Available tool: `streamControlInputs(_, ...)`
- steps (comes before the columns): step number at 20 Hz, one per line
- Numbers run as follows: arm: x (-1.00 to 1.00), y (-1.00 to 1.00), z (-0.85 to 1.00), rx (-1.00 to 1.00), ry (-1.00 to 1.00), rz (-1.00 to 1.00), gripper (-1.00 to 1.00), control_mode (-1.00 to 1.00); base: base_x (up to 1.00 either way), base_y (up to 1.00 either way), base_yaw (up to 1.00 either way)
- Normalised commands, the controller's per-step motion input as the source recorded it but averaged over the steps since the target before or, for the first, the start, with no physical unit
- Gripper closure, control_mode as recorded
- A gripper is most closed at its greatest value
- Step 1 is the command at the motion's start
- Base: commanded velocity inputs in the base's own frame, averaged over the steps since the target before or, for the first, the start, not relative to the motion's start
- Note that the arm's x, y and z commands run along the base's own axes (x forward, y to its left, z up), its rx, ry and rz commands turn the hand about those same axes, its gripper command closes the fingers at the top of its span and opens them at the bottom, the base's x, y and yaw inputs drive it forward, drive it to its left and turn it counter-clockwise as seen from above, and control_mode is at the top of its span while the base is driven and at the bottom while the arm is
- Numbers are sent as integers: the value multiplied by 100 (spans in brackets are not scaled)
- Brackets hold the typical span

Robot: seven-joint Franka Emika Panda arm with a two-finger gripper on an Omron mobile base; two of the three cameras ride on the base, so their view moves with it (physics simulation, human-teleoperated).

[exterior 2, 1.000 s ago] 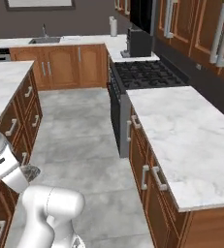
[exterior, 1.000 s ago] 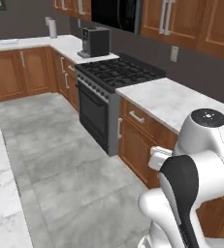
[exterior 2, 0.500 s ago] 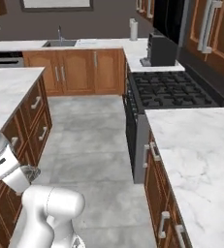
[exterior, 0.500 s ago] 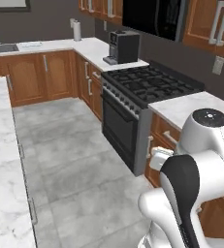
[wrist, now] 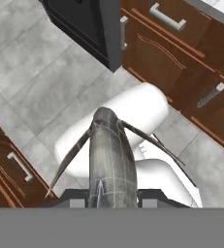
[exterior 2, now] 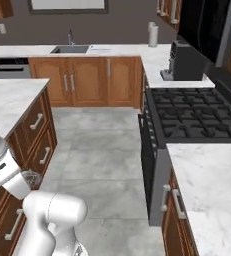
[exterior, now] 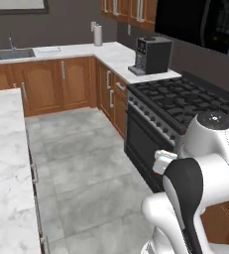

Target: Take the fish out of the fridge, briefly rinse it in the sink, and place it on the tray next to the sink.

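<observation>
Rolling along, the base has turned; the sink [exterior 2: 70, 49] now sits at the upper left; the fingers [wrist: 108, 199] stay clamped on the fish [wrist: 111, 160]; rinsing comes next.

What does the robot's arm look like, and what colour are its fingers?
The arm is chunky, round and glossy white, with black patches at the joints and a grey disc capping the top joint. In the hand view, the gripper has two small dark grey fingertips. No cables are visible.

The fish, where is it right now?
In the hand view, the fish sits low in the middle, clamped by the gripper, hanging above the grey tile floor.
</observation>
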Motion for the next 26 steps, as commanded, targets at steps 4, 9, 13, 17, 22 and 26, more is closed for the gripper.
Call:
streamControlInputs(4,0,0,0,0,0,0,100,100,100,0,14)
streamControlInputs(9,0,0,0,0,0,0,100,100,100,0,14)
streamControlInputs(13,0,0,0,0,0,0,100,100,100,0,13)
streamControlInputs(17,0,0,0,0,0,0,100,100,100,0,12)
streamControlInputs(22,0,0,0,0,0,0,100,100,100,0,11)
streamControlInputs(26,0,0,0,0,0,0,100,100,100,0,11)
